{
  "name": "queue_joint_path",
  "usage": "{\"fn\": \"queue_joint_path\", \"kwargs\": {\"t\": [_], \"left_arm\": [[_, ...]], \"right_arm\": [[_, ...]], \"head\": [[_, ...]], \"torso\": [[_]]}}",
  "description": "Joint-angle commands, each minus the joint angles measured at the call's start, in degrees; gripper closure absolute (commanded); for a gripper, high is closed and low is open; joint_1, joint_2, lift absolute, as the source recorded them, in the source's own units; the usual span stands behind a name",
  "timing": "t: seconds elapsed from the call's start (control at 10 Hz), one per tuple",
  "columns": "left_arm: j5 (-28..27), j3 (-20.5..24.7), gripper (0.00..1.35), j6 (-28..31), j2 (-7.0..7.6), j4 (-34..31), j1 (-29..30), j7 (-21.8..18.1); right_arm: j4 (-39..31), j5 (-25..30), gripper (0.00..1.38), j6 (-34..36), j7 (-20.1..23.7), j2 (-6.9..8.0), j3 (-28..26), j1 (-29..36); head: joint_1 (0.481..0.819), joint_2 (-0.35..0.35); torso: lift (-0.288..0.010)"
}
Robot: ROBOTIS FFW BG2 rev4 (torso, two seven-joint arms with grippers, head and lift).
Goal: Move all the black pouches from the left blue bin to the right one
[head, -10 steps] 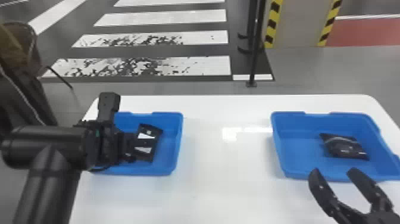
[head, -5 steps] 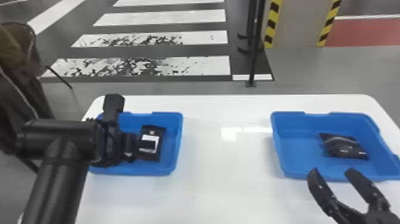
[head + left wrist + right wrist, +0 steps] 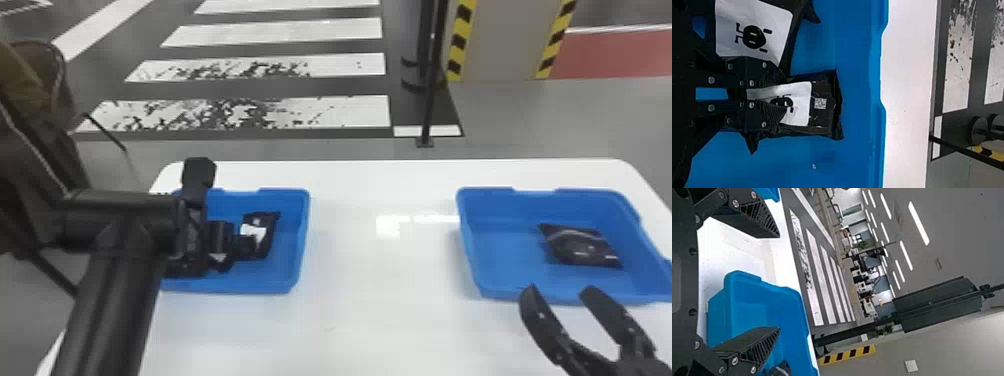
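In the head view my left gripper point(image 3: 247, 246) is down in the left blue bin point(image 3: 304, 240), at a black pouch point(image 3: 268, 239) with a white label. The left wrist view has that gripper point(image 3: 784, 96) closed on this pouch point(image 3: 822, 117), whose label creases between the fingers. Another labelled black pouch point(image 3: 796, 39) lies beside it, partly behind the gripper. My right gripper point(image 3: 561, 290) stands open at the near edge of the right blue bin point(image 3: 470, 240), which holds one black pouch point(image 3: 580, 247); the right wrist view has this gripper point(image 3: 778, 282) with nothing between its fingers.
Both bins stand on a white table point(image 3: 370, 310), with a wide stretch of tabletop between them. A dark post point(image 3: 431, 90) rises from the floor beyond the table. A small pale bit point(image 3: 814, 166) lies on the left bin's floor.
My left arm has shifted a little to the right and away from the robot. The pouch at its gripper has turned and tilted. The right gripper and the right bin's pouch look unmoved.
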Motion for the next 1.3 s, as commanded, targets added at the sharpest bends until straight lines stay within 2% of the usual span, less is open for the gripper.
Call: {"fn": "queue_joint_path", "kwargs": {"t": [0.0,0.2,0.4,0.5,0.8,1.0,1.2], "left_arm": [[-0.9,-0.1,1.11,-1.2,0.19,0.1,0.6,-1.0],[-0.3,-0.3,1.12,-1.8,0.63,-9.5,4.5,-2.1],[4.0,-0.3,1.12,-1.6,1.16,-19.2,9.7,-2.7],[4.5,-0.3,1.12,-1.2,1.51,-24.7,12.4,-2.9],[11.7,-0.8,1.12,-2.6,2.03,-39.9,22.1,-4.0],[17.4,-3.3,1.12,-4.6,2.03,-46.3,26.6,-4.8],[21.1,-6.7,1.12,-5.3,1.95,-48.3,28.2,-5.3]], "right_arm": [[0.1,-0.5,0.2,0.2,0.1,0.0,0.0,0.1],[-0.2,-0.8,0.2,0.2,0.3,0.0,0.0,0.2],[-1.0,-0.8,0.2,1.3,1.1,-0.18,0.0,-0.2],[-1.4,-1.1,0.2,2.8,2.1,-0.26,0.1,-0.9],[-1.4,-7.4,0.2,9.3,4.8,-2.2,4.6,-5.1],[-0.5,-11.1,0.2,11.4,5.3,-3.25,7.5,-8.5],[1.8,-13.3,0.2,12.3,5.5,-4.48,9.6,-12.3]], "head": [[0.695,0.115],[0.695,0.115],[0.695,0.096],[0.695,0.088],[0.695,0.077],[0.695,0.065],[0.695,0.02]], "torso": [[-0.14],[-0.14],[-0.14],[-0.14],[-0.14],[-0.14],[-0.14]]}}
